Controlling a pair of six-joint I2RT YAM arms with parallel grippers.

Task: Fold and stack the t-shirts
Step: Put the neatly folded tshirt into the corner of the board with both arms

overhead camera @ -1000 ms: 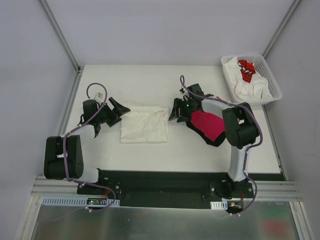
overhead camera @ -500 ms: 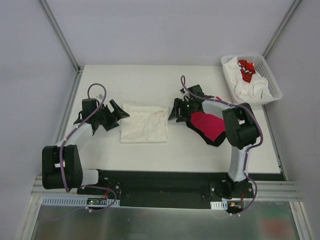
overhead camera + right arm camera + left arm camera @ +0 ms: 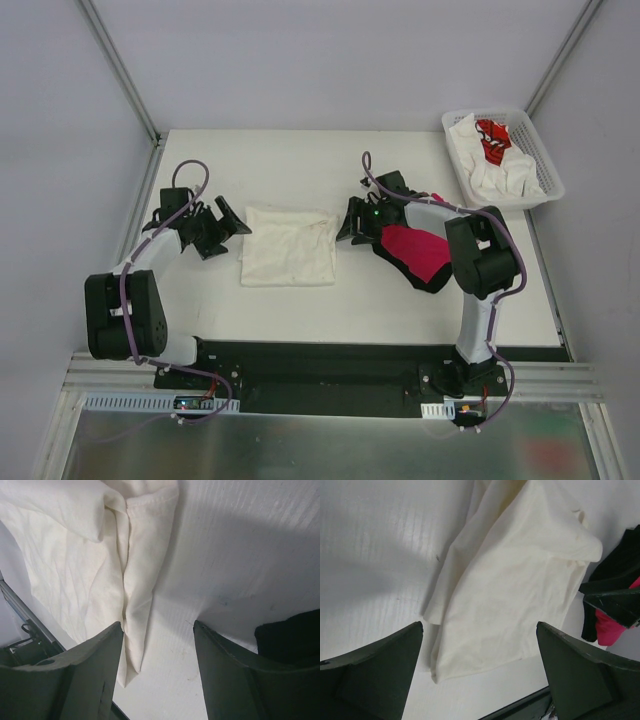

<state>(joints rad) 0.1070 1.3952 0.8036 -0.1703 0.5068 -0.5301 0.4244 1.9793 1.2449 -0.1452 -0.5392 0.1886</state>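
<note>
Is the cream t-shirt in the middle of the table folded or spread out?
Folded. The cream t-shirt lies as a compact rectangle, no sleeves showing, and the right wrist view shows layers doubled at its edge.

I see a plain cream-white shirt (image 3: 289, 246) and a magenta-pink shirt (image 3: 415, 252) edged in black. In the white lattice basket (image 3: 546, 158) I see a white shirt (image 3: 491, 140) with red print.
</note>
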